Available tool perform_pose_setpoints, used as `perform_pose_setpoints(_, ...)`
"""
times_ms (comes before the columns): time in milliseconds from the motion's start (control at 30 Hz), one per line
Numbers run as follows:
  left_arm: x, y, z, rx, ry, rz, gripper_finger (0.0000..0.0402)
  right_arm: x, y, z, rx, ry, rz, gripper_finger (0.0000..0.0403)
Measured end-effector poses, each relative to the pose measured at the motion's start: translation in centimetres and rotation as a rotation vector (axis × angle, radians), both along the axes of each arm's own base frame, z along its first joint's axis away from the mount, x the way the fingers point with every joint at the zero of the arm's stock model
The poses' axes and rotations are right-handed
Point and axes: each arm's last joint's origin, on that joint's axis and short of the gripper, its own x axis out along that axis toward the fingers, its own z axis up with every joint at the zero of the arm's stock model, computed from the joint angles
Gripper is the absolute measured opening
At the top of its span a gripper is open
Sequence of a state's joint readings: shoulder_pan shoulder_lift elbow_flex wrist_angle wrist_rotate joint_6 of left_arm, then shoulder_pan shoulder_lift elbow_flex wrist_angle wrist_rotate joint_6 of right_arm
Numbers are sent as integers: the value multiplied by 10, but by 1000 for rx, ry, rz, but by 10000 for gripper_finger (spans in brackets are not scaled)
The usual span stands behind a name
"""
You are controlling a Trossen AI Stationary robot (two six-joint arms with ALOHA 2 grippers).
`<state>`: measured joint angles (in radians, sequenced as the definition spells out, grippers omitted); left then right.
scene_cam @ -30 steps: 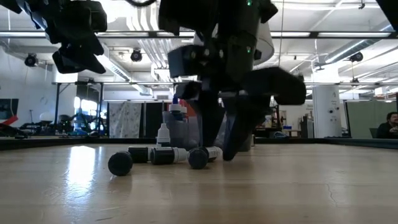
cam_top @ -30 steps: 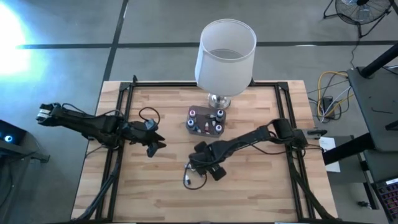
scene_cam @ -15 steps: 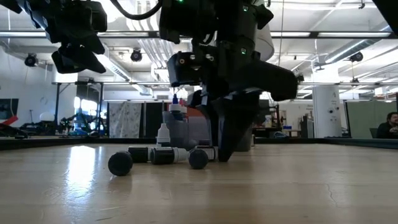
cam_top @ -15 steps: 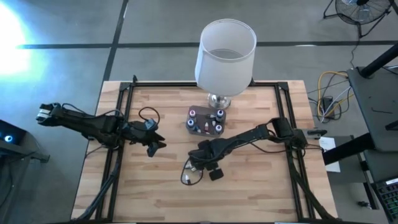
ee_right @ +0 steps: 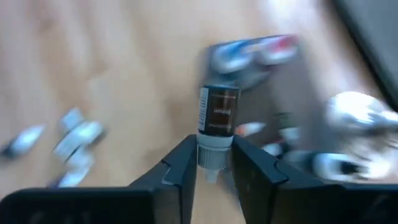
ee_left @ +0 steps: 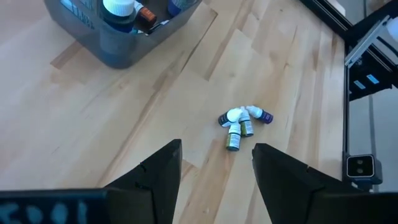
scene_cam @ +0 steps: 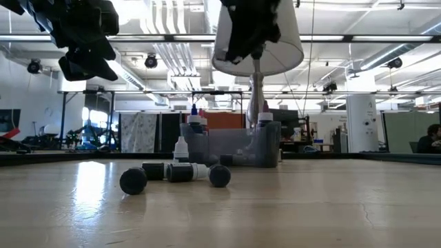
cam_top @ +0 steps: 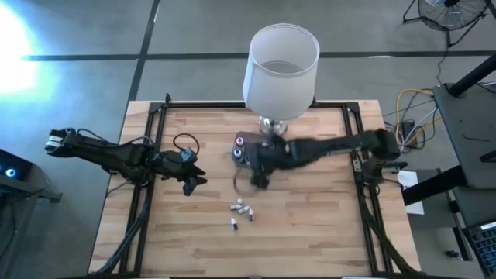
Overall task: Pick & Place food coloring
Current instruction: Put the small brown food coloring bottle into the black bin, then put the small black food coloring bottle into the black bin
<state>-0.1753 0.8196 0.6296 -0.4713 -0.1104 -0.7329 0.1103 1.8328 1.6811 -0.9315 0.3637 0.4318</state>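
Note:
Several small food coloring bottles (cam_top: 242, 211) with white caps lie in a cluster on the wooden table, also seen in the left wrist view (ee_left: 239, 122) and the low view (scene_cam: 176, 172). More bottles stand in the clear tub (cam_top: 256, 152) in front of the lamp. My right gripper (cam_top: 259, 172) hangs blurred above the table beside the tub, shut on a dark brown bottle (ee_right: 217, 109). My left gripper (ee_left: 216, 163) stands open at the table's left, raised and with nothing between its fingers. My right gripper pinches the bottle's white cap end (ee_right: 214, 154) between its two fingers. The dark labelled body sticks out forward past the fingertips, along the fingers. The fingers slant downward from the table's right side. The bottle is lifted clear of the table.
A big lamp with a white shade (cam_top: 280, 66) stands at the far middle, right behind the tub (scene_cam: 231, 148). A black frame rail (cam_top: 147, 155) runs around the tabletop. Bare wood lies along the near edge (cam_top: 256, 252).
My right gripper has shut on one bottle from the cluster on the table, rolled its wrist, and risen quickly toward the far edge, up to the tub. The bottle is lifted clear; the other bottles of the cluster stay lying on the table.

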Motion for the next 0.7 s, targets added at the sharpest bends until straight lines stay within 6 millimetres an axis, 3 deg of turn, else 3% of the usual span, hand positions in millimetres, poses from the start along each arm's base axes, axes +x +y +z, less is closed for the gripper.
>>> perform_pose_setpoints(167, 0, 0, 0, 5, -1, -4, 174, 2, -63, -6, 25, 3, -201, 111)
perform_pose_setpoints(233, 0, 0, 0, 5, 0, -4, 174, 1, -79, -9, 64, 11, -227, 127)
perform_pose_setpoints(333, 0, 0, 0, -4, 1, -1, 174, 0, -88, -9, 103, 16, -226, 159)
perform_pose_setpoints(467, 1, 0, -1, -3, 3, -3, 174, -1, -72, -4, 70, 41, -100, 198)
perform_pose_setpoints(700, 24, -6, -16, 59, 23, -84, 174, -8, 2, -1, 22, 113, 163, 220)
